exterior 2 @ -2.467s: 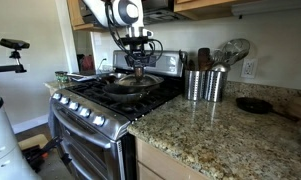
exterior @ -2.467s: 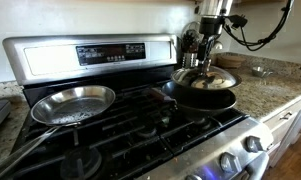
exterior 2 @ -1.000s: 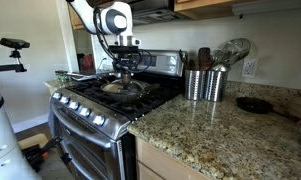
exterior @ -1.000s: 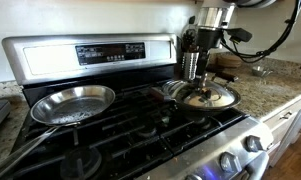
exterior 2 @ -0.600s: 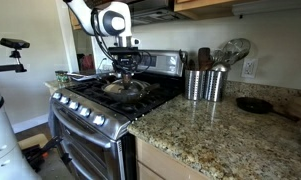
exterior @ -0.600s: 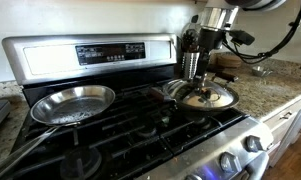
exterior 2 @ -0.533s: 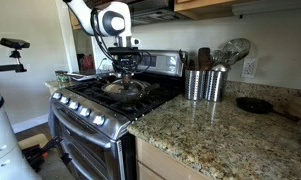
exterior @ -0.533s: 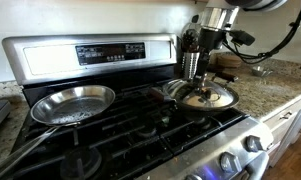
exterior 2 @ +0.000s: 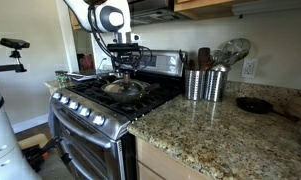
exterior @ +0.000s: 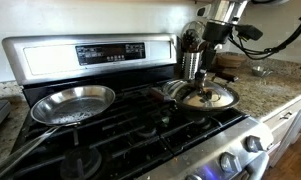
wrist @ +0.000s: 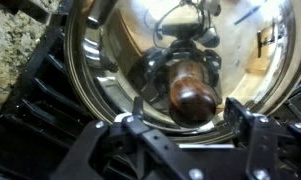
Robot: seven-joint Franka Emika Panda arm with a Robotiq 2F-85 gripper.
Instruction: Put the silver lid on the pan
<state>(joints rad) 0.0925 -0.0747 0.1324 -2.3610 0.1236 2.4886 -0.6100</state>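
Observation:
The silver lid (exterior: 212,97) lies flat on the dark pan (exterior: 198,108) on the stove's burner nearest the counter; it also shows in an exterior view (exterior 2: 125,88). Only the pan's dark rim shows beneath it. My gripper (exterior: 197,82) hangs straight above the lid's centre, open, fingers pointing down. In the wrist view the shiny lid (wrist: 110,60) fills the frame. Its brown knob (wrist: 193,98) sits between the two fingers of the gripper (wrist: 190,118), with a gap on each side.
A shiny silver frying pan (exterior: 75,102) rests on the burner at the stove's other side. Metal utensil canisters (exterior 2: 202,85) stand on the granite counter beside the stove, and a small dark pan (exterior 2: 255,104) lies further along. The stove's control panel (exterior: 90,55) rises behind.
The lid came down onto the pan with the gripper shut on its knob. The jaws have now opened off the knob and the arm has moved sideways.

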